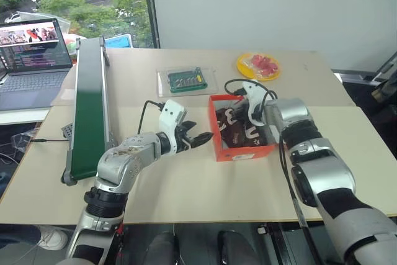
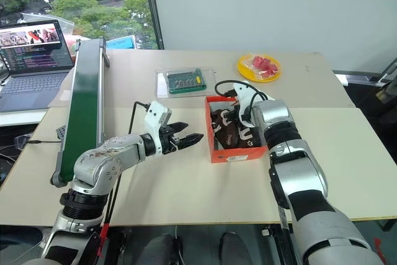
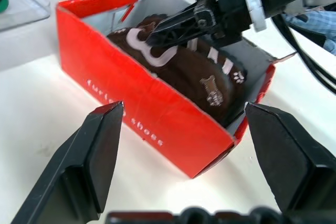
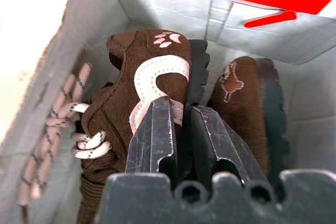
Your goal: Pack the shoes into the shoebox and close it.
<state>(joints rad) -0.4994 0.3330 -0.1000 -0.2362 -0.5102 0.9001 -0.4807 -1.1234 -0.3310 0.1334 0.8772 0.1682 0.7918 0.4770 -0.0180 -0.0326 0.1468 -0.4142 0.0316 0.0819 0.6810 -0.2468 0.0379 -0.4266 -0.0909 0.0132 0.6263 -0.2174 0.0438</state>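
The shoebox [image 1: 243, 150], red-orange and white inside, is seen open at the centre of the frame on a beige table [image 1: 186, 181], with both brown shoes [image 1: 239, 130] lying on their sides within it. The right gripper [image 4: 178, 129] is reached down into the box from the right of the frame, its two black fingers drawn nearly together and pressed against the edge of one shoe's sole beside the white marking; whether the shoe is actually gripped cannot be told. The left gripper [image 1: 197, 138] is held just left of the box, pointed toward its long red wall, with its fingers spread wide and nothing between them. In the left wrist view, white lettering is seen on that wall and the right gripper is shown resting on the nearer shoe.

A clear tray [image 1: 186, 81] with a green case of small tools is set just above the box, and a yellow plate [image 1: 258, 66] of red items lies at upper right. A green conveyor [image 1: 87, 110] runs along the left, with an open laptop [image 1: 34, 60] at upper left.
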